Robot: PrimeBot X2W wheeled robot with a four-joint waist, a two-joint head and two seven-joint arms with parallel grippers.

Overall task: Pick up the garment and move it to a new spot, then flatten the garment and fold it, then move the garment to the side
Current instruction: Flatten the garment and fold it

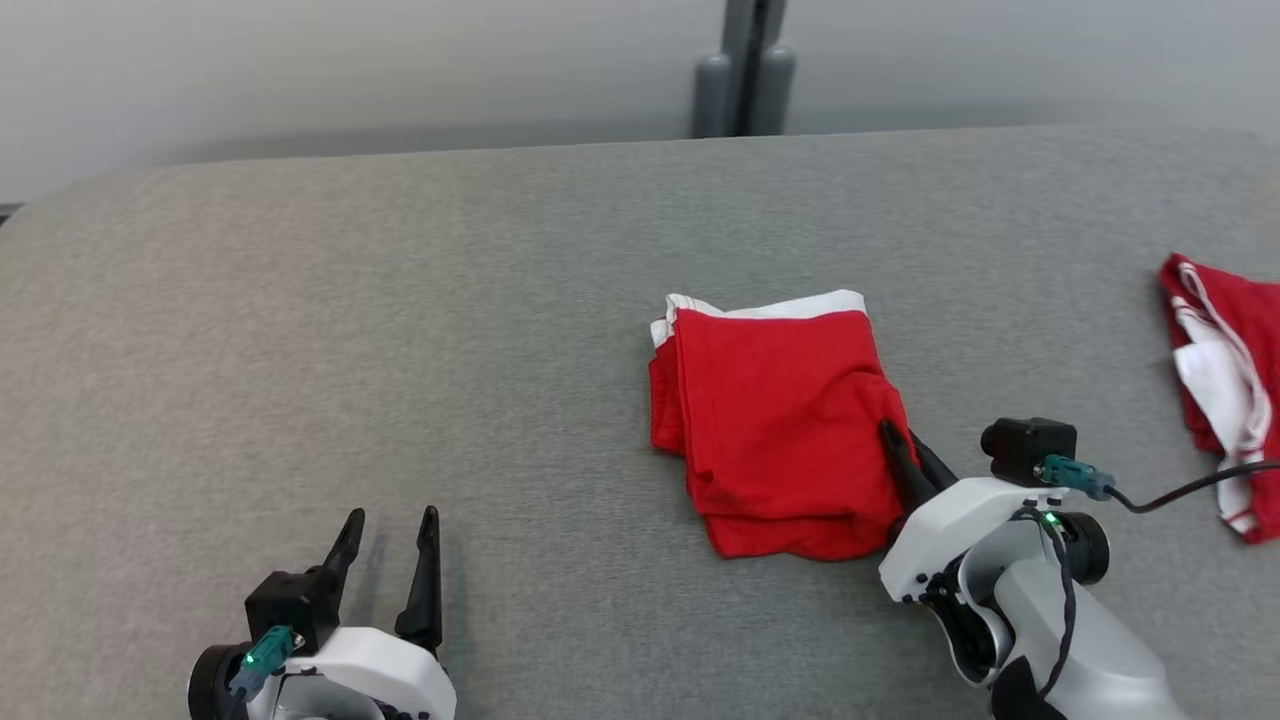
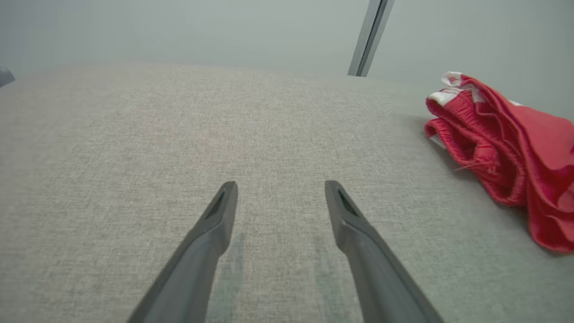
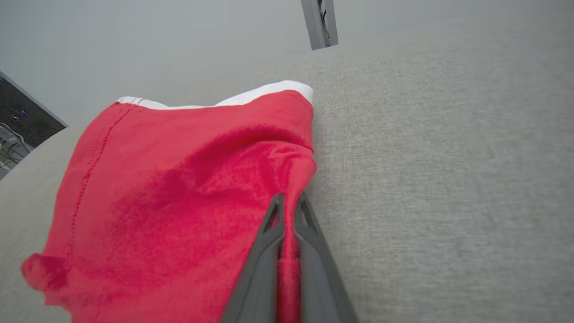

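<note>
— What lies before you?
— A wide grey table (image 1: pixel 400 330), covered in woven cloth, with a grey post (image 1: pixel 745 80) standing behind its far edge.
— And the garment?
— The garment (image 1: pixel 775 430) is red with a white band along its far edge. It lies folded a little right of the table's middle. A second cloth (image 1: pixel 1215 380), red and white, lies crumpled at the table's right edge, well apart from it.
— Your hands?
— My right hand (image 1: pixel 900 435) is at the garment's near right edge, fingers pressed together with a fold of red cloth pinched between them. My left hand (image 1: pixel 392 515) is low at the near left, fingers spread over bare table, well apart from the garment.
</note>
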